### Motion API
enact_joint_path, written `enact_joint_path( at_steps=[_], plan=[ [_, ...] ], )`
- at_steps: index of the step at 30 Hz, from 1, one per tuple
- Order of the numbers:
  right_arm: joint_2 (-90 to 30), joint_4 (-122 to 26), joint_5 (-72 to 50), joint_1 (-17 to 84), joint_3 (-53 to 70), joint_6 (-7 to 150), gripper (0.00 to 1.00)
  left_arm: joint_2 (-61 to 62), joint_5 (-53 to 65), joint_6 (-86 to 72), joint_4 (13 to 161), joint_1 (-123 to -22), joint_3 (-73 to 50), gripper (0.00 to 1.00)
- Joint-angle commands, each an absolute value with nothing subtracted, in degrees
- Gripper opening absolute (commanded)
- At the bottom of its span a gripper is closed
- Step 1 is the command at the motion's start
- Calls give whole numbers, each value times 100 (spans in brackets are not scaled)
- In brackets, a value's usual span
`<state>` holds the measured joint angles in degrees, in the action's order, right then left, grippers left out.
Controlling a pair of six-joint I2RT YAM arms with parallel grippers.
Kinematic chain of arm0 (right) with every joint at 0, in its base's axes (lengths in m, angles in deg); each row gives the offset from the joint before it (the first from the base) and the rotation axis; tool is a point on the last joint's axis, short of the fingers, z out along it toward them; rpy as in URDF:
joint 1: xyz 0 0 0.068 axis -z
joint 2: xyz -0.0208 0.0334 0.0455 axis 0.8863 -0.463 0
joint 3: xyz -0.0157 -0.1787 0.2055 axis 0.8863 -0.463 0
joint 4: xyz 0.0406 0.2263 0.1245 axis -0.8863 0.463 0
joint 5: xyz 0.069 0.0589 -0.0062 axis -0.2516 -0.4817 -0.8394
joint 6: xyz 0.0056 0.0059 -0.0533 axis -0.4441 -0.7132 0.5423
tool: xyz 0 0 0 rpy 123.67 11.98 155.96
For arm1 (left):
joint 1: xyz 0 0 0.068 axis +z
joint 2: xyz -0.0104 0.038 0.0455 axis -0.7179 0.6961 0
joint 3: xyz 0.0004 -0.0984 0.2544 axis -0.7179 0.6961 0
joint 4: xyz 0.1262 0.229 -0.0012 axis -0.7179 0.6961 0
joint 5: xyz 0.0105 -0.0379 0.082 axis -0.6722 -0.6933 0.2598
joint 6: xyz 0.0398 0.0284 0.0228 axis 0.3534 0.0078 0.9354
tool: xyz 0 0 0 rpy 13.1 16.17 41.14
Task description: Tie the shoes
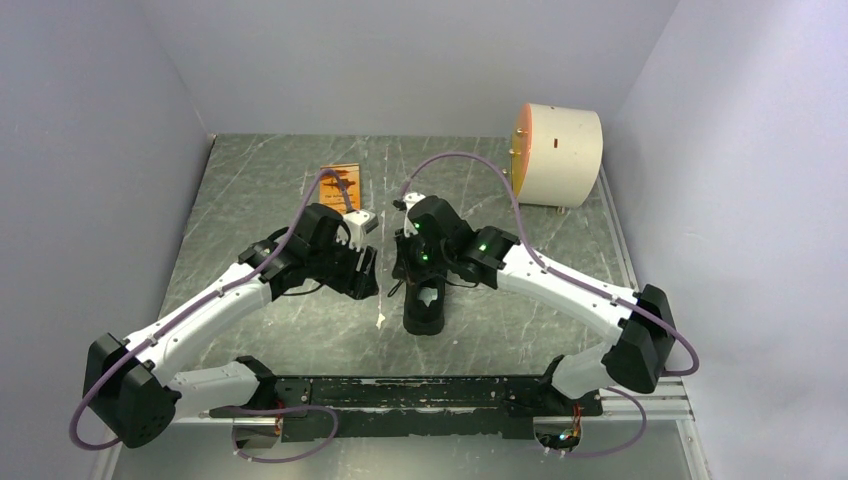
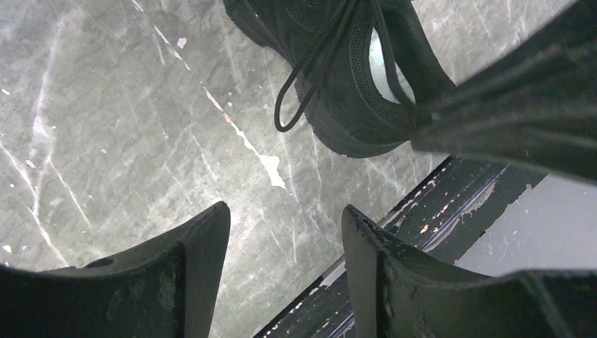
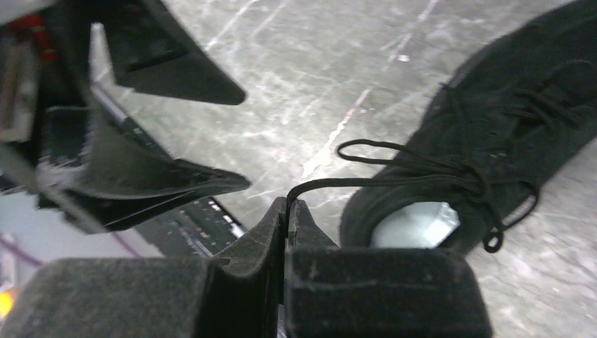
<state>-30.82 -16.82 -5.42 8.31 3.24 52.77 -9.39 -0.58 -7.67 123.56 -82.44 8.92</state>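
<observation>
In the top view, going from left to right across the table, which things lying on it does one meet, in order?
In order: orange card → small white scrap → black shoe → cream cylinder.

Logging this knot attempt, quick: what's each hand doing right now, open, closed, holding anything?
Left hand: open, holding nothing.
Right hand: closed on a black lace of the shoe.
</observation>
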Motion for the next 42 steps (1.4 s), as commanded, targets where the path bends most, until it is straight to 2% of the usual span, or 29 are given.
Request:
enact_joint_path(
  at_steps=[1, 10, 14, 19, 22, 27, 29, 33, 38, 42],
  plan=[
    [-2850, -2286, -1641, 786, 143, 5038, 0, -953, 92, -698, 12334, -8202, 828, 64],
    [-2894, -2525, -2697, 775, -105, 5185, 0, -902, -82, -680, 12230, -7868, 888, 65],
    [-2920, -2407, -2716, 779, -83, 5261, 0, -827, -268, -688, 12080, -7823, 928, 65],
    [-2862, -1918, -2515, 805, 173, 5505, 34, -676, -821, -803, 11631, -7814, 952, 65],
    [-2404, -1626, -2453, 1174, 252, 5910, 55, -495, -1221, -898, 11299, -7811, 954, 66],
    [-1871, -1477, -2277, 2892, -329, 7037, 67, -36, -1821, -1044, 10637, -7814, 996, 66],
    [-1723, -2293, -2723, 3494, -1088, 7612, 68, 192, -2064, -982, 10404, -7805, 972, 65],
    [-1911, -3706, -3437, 3798, -1979, 8583, 68, 713, -2575, -898, 10033, -7788, 893, 61],
    [-2641, -3982, -4320, 4009, -1964, 8863, 65, 1196, -2799, -798, 9724, -7751, 778, 56],
    [-2933, -4190, -4424, 4027, -2051, 8815, 64, 1367, -2807, -805, 9678, -7606, 681, 50]
  ],
)
